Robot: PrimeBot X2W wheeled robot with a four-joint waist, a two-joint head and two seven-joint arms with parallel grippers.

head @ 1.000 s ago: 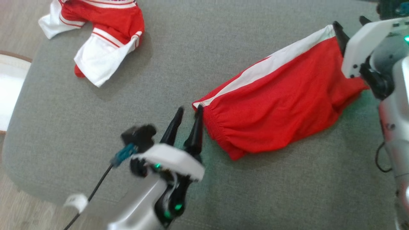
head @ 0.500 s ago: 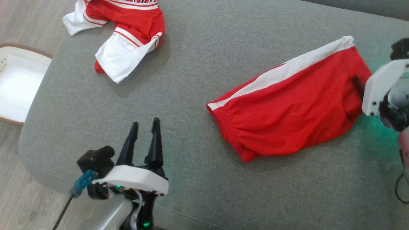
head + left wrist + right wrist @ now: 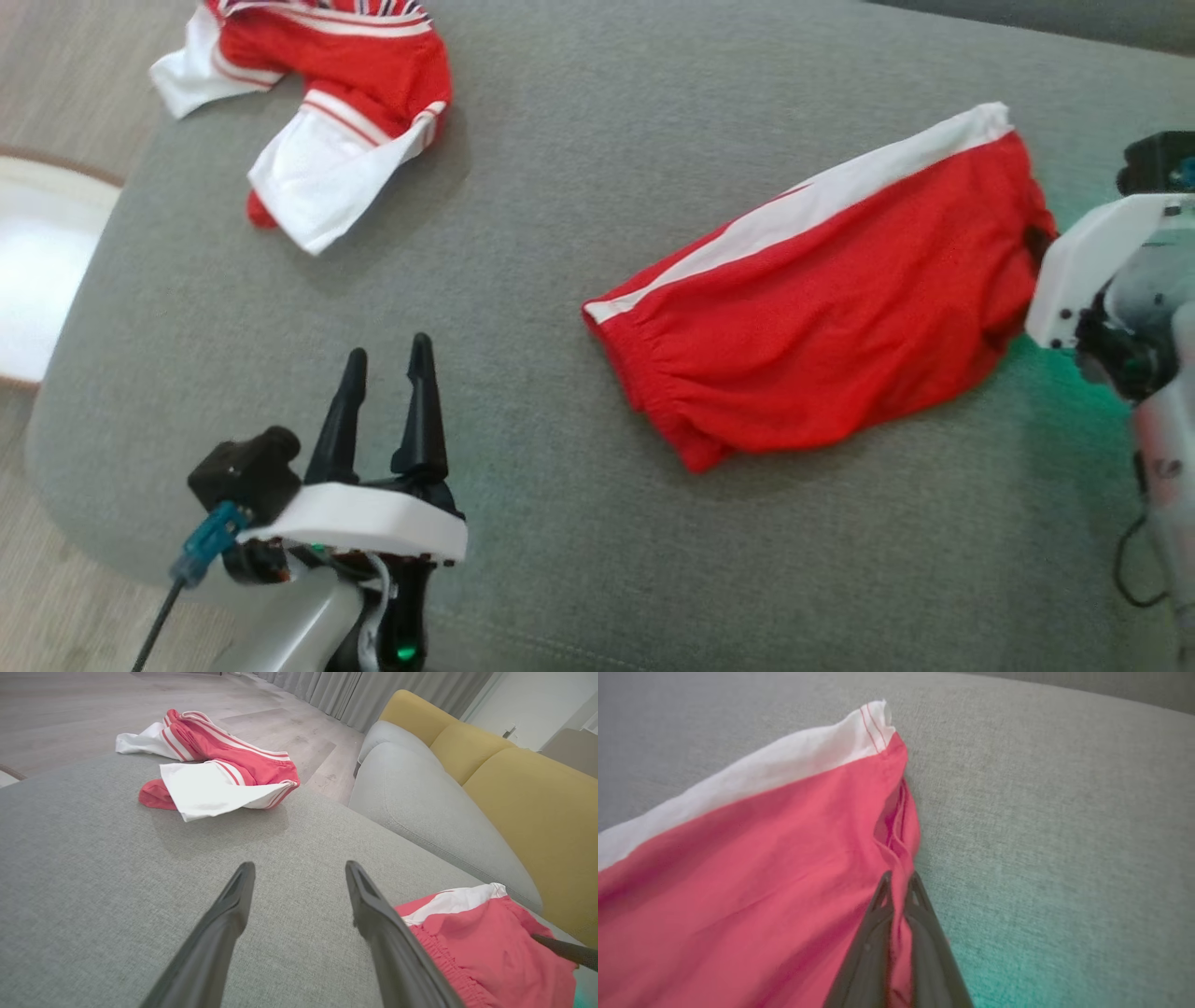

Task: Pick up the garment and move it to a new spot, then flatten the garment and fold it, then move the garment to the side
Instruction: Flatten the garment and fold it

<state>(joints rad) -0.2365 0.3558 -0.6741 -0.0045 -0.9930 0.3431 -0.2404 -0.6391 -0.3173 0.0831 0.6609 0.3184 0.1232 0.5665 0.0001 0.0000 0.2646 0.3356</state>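
The garment (image 3: 812, 317), red shorts with a white side stripe, lies folded on the grey cushion (image 3: 560, 233), waistband toward the lower left. My right gripper (image 3: 1036, 245) is at its right hem, and in the right wrist view the gripper (image 3: 900, 876) is shut on a pinch of the red hem of the garment (image 3: 738, 868). My left gripper (image 3: 387, 347) stands open at the lower left, well clear of the waistband. In the left wrist view that gripper (image 3: 300, 865) has nothing between its fingers, and the garment (image 3: 486, 947) lies to its right.
A second red and white garment (image 3: 336, 103) lies crumpled at the cushion's far left corner. A white basket (image 3: 37, 271) sits on the floor past the left edge. Grey and yellow sofa backrests (image 3: 514, 774) rise beyond the cushion.
My left gripper has drawn back from the waistband corner to the lower left, still open. My right gripper has shut on the hem. The head camera has shifted too.
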